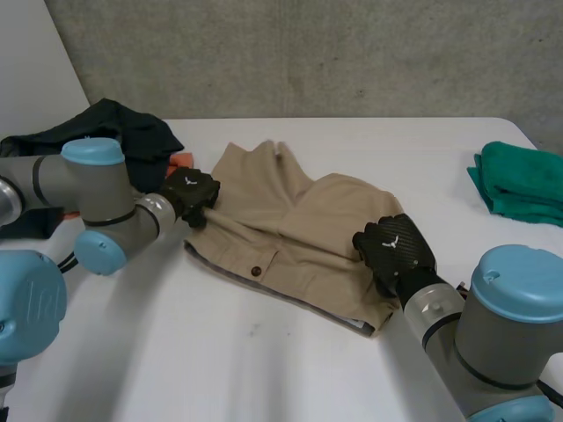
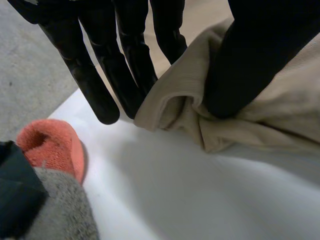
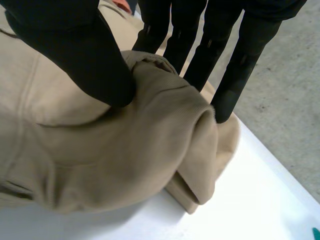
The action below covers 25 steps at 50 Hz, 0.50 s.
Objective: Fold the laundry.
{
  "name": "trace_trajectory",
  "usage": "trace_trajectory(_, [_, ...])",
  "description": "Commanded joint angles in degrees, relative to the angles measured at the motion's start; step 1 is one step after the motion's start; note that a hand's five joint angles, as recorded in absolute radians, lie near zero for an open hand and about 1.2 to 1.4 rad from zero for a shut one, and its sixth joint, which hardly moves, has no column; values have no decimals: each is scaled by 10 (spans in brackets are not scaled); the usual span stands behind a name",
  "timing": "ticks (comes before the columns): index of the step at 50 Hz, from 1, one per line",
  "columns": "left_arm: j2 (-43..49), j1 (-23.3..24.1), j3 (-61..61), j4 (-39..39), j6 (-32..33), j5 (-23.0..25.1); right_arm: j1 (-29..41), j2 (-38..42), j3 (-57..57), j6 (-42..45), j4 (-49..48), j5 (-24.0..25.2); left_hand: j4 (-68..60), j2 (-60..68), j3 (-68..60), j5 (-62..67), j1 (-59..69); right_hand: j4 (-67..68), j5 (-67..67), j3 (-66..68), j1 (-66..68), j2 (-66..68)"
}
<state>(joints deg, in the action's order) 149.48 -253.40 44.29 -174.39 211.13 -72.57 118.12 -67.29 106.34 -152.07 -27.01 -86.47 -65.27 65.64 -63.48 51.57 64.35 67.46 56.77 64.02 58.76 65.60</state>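
Centrally, in the head view, a tan garment (image 1: 290,233) is seen spread on the white table (image 1: 220,352), with a dark button showing near the edge closest to the robot. The left hand (image 1: 192,195) is set at the garment's left edge, and the right hand (image 1: 396,251) is placed on its right part, close to the near hem. A dark heap of clothes (image 1: 123,132) is piled at the table's far left corner, and an orange cloth (image 1: 180,161) is tucked between that heap and the left hand. A green folded cloth (image 1: 523,180) is laid well apart, at the table's right edge.

In the left wrist view, a fold of the garment's edge is pinched between the thumb (image 2: 250,65) and the straight fingers (image 2: 100,85) (their tips are brought down close to the table). The orange cloth is seen nearby, lying against a grey cloth (image 2: 60,215).

In the right wrist view, a raised ridge of the tan garment is gripped between the thumb (image 3: 85,55) and the fingers (image 3: 200,55), which are held straight and close together behind it (the cloth below the ridge is doubled over on the table).
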Motion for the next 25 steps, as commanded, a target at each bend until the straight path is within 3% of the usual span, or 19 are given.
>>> trace_trajectory(1, [-97, 48, 54, -28, -26, -53, -10, -9, -33, 17, 3, -2, -147, 144, -165, 184, 157, 125, 132, 160, 212, 144])
trace_trajectory(9, [-227, 75, 180, -45, -62, -65, -48, 2, -142, 56, 20, -5, -147, 144, -165, 184, 157, 125, 132, 160, 212, 144])
trace_trajectory(14, [-311, 103, 275, -39, -105, -99, -77, 52, -277, 63, 50, 3, -147, 144, -165, 184, 157, 125, 132, 160, 212, 144])
trace_trajectory(20, [-392, 187, 345, -49, -222, -134, -80, 127, -415, 61, 31, 19, -147, 144, -165, 184, 157, 125, 132, 160, 212, 144])
trace_trajectory(25, [-381, 265, 350, -78, -295, -137, -80, 207, -465, 59, -54, 102, -147, 144, -165, 184, 157, 125, 132, 160, 212, 144])
